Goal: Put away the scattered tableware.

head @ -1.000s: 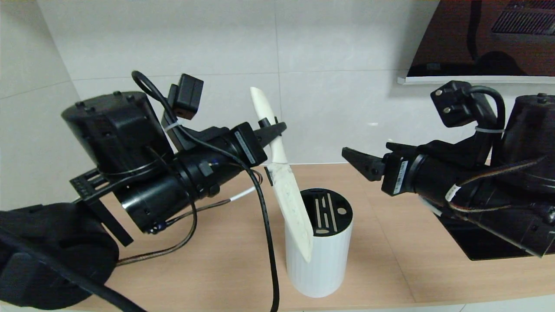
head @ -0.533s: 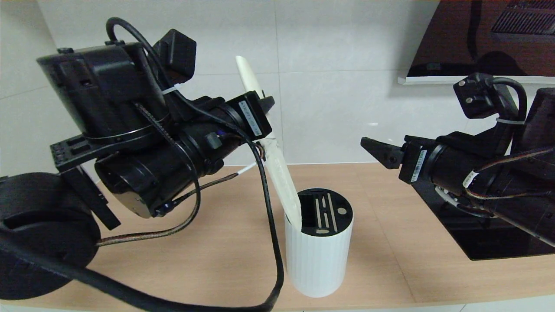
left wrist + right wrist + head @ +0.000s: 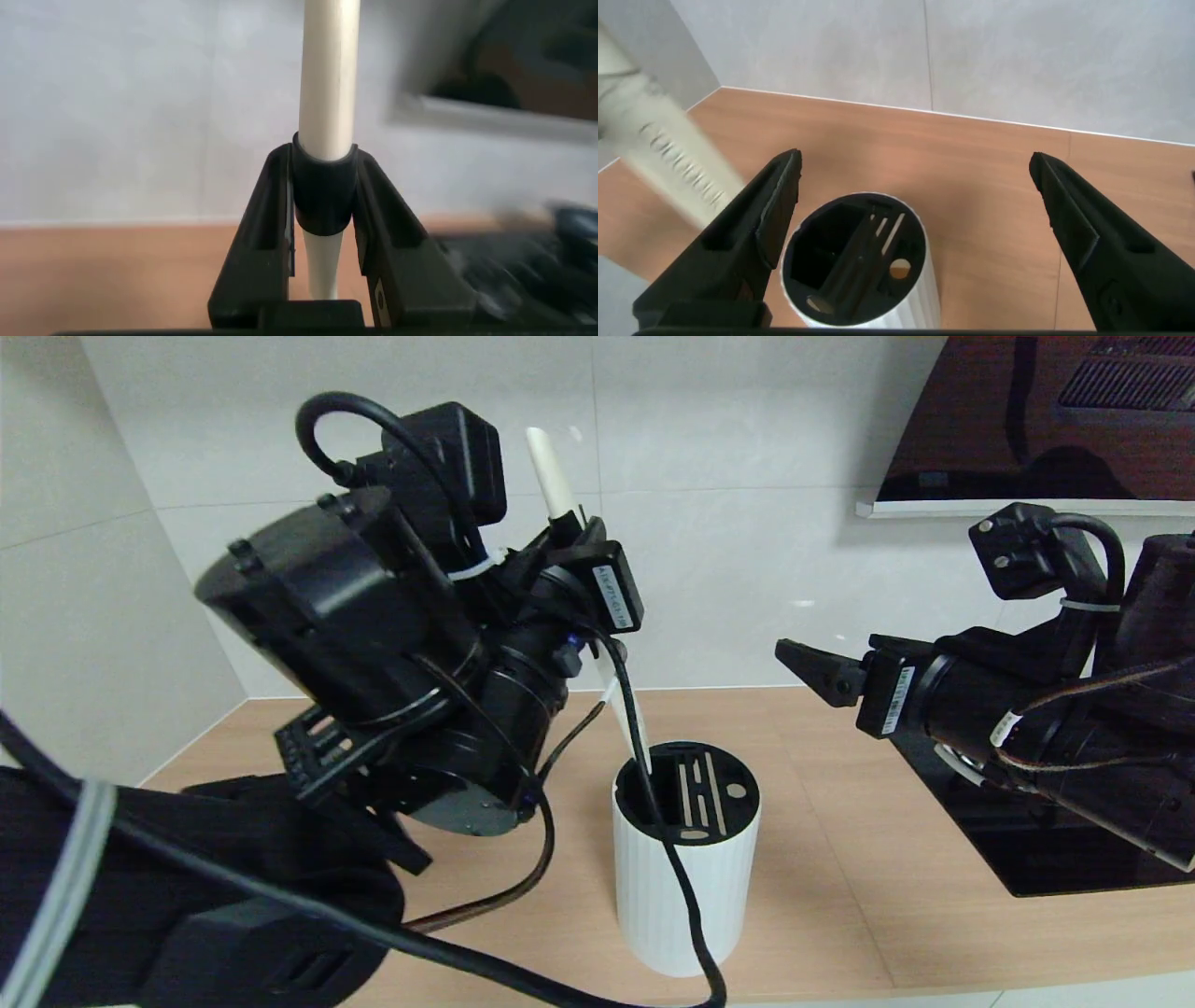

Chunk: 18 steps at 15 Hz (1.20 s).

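Nearest, close to the front edge of the wooden desk [image 3: 822, 896], stands a white ribbed knife holder [image 3: 686, 887], upright, its black top cut with 1 wide opening and several narrow slots. Over it and to its left hangs the left gripper [image 3: 571, 537], its fingers [image 3: 271, 215] closed around the handle of a white knife [image 3: 549, 471]. The knife is nearly upright, handle up. The blade slants down to the wide opening on the holder's left side, though a cable hides whether the tip is inside. To the right, well apart from the holder, the right gripper [image 3: 808, 670] hovers with its fingers [image 3: 761, 224] spread wide and nothing between them. Beyond it a black hob [image 3: 1018, 863] sits flush in the desk. Farthest is the tiled wall [image 3: 728, 448], with a dark range hood [image 3: 1046, 420] on it.
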{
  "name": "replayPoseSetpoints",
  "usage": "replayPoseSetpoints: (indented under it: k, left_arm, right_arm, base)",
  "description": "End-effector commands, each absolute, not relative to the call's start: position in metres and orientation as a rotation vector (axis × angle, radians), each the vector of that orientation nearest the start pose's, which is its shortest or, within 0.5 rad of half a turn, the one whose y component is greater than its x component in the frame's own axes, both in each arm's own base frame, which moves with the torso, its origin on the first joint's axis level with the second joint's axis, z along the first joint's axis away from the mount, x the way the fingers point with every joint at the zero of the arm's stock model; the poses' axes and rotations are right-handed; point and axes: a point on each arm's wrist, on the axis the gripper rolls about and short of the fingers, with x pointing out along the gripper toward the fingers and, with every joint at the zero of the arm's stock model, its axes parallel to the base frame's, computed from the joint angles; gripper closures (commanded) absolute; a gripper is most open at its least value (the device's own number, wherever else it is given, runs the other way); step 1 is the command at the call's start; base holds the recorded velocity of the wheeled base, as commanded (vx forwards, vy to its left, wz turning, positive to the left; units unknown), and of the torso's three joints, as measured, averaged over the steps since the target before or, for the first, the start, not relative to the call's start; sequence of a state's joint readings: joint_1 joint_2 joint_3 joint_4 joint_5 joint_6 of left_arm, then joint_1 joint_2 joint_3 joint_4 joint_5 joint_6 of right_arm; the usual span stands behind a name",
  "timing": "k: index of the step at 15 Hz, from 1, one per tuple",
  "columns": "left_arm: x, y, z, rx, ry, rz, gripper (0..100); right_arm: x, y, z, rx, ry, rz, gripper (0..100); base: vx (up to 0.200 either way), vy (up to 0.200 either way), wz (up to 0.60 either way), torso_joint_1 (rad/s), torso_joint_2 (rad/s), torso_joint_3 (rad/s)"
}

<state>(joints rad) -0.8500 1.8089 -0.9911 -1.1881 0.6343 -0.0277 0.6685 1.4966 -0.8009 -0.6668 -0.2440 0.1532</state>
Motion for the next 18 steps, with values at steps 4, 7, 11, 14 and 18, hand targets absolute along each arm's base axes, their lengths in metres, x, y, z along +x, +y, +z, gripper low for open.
replayPoseSetpoints:
  k: [4, 7, 11, 14, 18]
  left_arm:
    - [0.241, -0.271, 0.206, -0.188, -0.188, -0.236, 100]
    - [0.242, -0.273, 0.202, -0.185, -0.181, -0.236, 100]
    - [0.246, -0.277, 0.192, -0.171, -0.163, -0.238, 100]
    - [0.249, -0.282, 0.182, -0.154, -0.141, -0.238, 100]
    - [0.253, -0.289, 0.158, -0.139, -0.091, -0.241, 100]
  right_arm:
    - [0.209, 0.159, 0.24, 0.135, 0.064, 0.421, 0]
    - [0.209, 0.159, 0.24, 0.135, 0.066, 0.421, 0]
    - [0.209, 0.158, 0.24, 0.135, 0.064, 0.421, 0]
    - [0.209, 0.159, 0.24, 0.134, 0.067, 0.421, 0]
    - [0.209, 0.158, 0.239, 0.134, 0.067, 0.421, 0]
  base:
    - [0.0, 0.0, 0.0, 0.0, 0.0, 0.0]
    - [0.0, 0.0, 0.0, 0.0, 0.0, 0.0]
    - [0.0, 0.0, 0.0, 0.0, 0.0, 0.0]
    - [0.0, 0.0, 0.0, 0.0, 0.0, 0.0]
    - [0.0, 0.0, 0.0, 0.0, 0.0, 0.0]
